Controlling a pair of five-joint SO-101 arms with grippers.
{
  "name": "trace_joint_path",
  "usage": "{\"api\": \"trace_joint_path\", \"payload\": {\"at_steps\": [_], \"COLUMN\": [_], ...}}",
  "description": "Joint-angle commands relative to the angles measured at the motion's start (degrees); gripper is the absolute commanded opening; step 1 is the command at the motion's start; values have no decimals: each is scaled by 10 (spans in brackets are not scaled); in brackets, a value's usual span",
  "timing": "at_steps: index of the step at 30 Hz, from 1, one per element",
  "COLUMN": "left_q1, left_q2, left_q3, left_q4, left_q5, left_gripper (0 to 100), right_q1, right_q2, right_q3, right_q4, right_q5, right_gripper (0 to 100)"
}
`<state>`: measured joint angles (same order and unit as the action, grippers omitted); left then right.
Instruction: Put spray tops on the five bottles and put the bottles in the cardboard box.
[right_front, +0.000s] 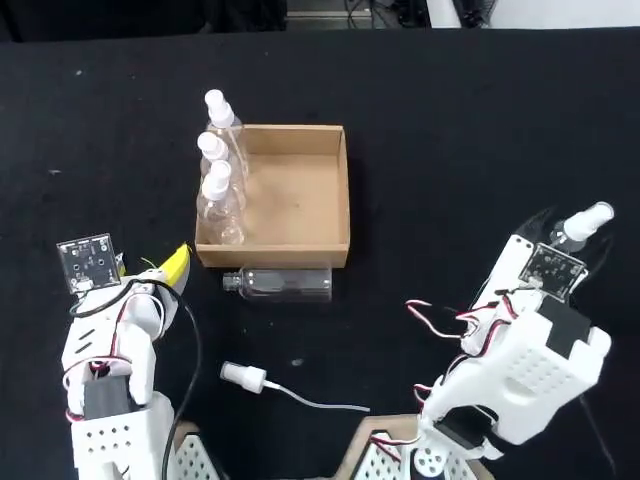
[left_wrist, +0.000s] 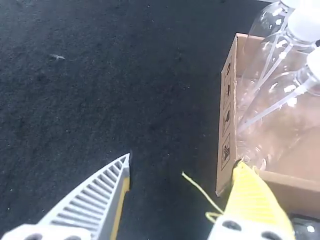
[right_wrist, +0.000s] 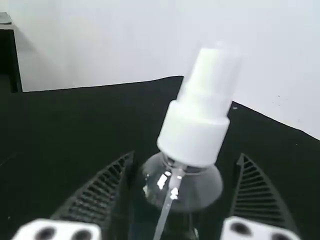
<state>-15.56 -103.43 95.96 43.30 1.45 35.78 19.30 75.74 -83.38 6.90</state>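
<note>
Right wrist view first, since the work sits there. My right gripper (right_wrist: 186, 156) is partly open round a capped bottle (right_wrist: 182, 187), fingers either side of the clear body. The white spray top (right_wrist: 200, 115) is seated on the neck and pokes out past the fingertips. I judge the grip will be low so the top is clear and the bottle can go into the box base first.

My left gripper (left_wrist: 184, 161) is partly open with nothing in it. It hovers just beside the near corner of the cardboard box (left_wrist: 227, 110), on my left, perhaps placed to steady it or to go for the next piece.

Nearest me on the table lies a loose spray top (right_front: 245, 377), its thin tube trailing sideways. Beyond it a bare bottle (right_front: 278, 284) lies on its side just in front of the box's near wall, neck open. By my reckoning those two are the last pair to join.

Three bottles (right_front: 220, 165) with tops stand in a row inside the box against its left wall, leaving room beside them.

The table (right_front: 480, 120) is matte black with a few pale specks. Past its far edge rises a white wall (right_wrist: 100, 40).
</note>
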Motion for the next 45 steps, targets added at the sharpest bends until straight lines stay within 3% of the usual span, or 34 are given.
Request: {"api": "trace_joint_path", "payload": {"at_steps": [1,3,5,8,17,20,24,32,41,45], "left_q1": [5,5,5,5,5,5,5,5,4,2], "left_q2": [-4,-4,-4,-4,-4,-4,-4,-4,-4,-4], "left_q3": [14,14,14,14,14,14,14,14,14,14], "left_q4": [-11,-11,-11,-11,-11,-11,-11,-11,-11,-11], "left_q5": [-7,-7,-7,-7,-7,-7,-7,-7,-7,-7], "left_gripper": [205,205,205,205,205,205,205,205,205,205], "right_q1": [-2,-2,-1,-4,-10,-45,-99,-193,-318,-360], "right_q2": [-30,-30,-31,-30,-55,-96,-179,-377,-601,-622], "right_q3": [-7,-7,-8,-1,64,99,128,112,-26,-101], "right_q4": [3,3,2,1,-106,-142,-112,121,545,673], "right_q5": [6,6,16,58,62,63,63,58,56,-25], "right_gripper": [251,162,11,23,10,10,11,10,10,10]}}
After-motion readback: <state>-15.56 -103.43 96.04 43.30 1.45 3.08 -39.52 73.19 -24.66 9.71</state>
